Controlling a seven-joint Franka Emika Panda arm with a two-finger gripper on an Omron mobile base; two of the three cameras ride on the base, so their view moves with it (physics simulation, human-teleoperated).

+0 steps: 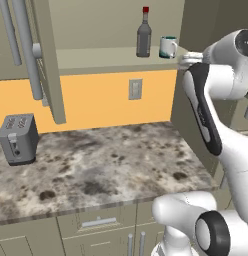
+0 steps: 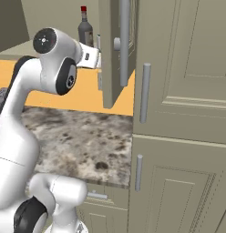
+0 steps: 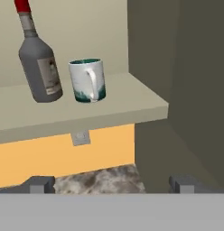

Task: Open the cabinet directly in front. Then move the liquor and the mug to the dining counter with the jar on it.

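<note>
At the far left of the left base view you see a grey toaster (image 1: 17,138) near the left edge of the speckled tabletop (image 1: 111,165); its slots and a front lever show, but no brand can be read. Above it, the left door (image 1: 48,60) of the cabinet (image 1: 111,30) stands swung open, with its long silver bar handle (image 1: 27,47) cut off by the top of the picture. A pale wall outlet (image 1: 135,89) sits on the orange wall below the cabinet shelf (image 1: 106,59).

On that shelf the liquor (image 3: 39,67) stands upright, toward the shelf's right end. Its grey glass carries a pale label, but the print on it is too blurred to read, and the red cap is clipped by the top edge of the hand view. Just to its right, apart from it, the mug (image 3: 88,80) stands upright near the shelf's front right corner, loop handle facing you, teal rim showing; the darker teal smudge along its base cannot be made out as writing.

Your end effector (image 3: 111,184) is released: its two dark fingertips (image 3: 40,184) stand wide apart at the bottom of the hand view, below the shelf's front edge and grasping nothing. In the right base view the cabinet's right door (image 2: 112,50) hides the mug and most of the end effector, leaving the bottle's neck and cap showing.
</note>
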